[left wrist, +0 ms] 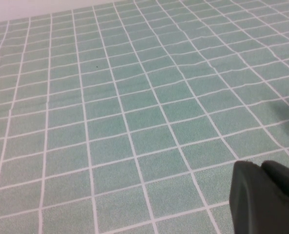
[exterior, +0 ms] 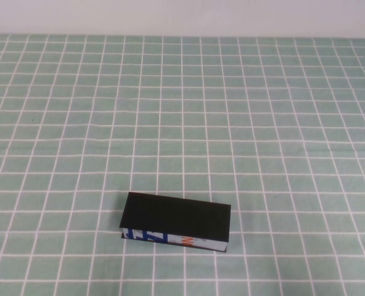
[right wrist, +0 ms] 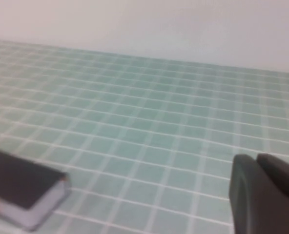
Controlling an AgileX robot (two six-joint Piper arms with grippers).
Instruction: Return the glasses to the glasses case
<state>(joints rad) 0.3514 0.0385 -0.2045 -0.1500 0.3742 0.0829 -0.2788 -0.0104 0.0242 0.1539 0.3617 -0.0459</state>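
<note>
Glasses case lid down, left claw and right claw cut off

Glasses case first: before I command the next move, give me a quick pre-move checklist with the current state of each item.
1. Glasses case located: ok, it lies on the checked tablecloth near the robot's edge, roughly centred.
2. Lid state: ok, it appears shut; the black top covers the box and only the printed front shows.
3. Glasses located: not ok, no view shows them.
4. Left pincer: ok, it is shut; it hangs over bare cloth, away from the case.
5. Right pincer: ok, it is shut; it is apart from the case.
6. Arms in the high view: not ok, neither shows there.
</note>
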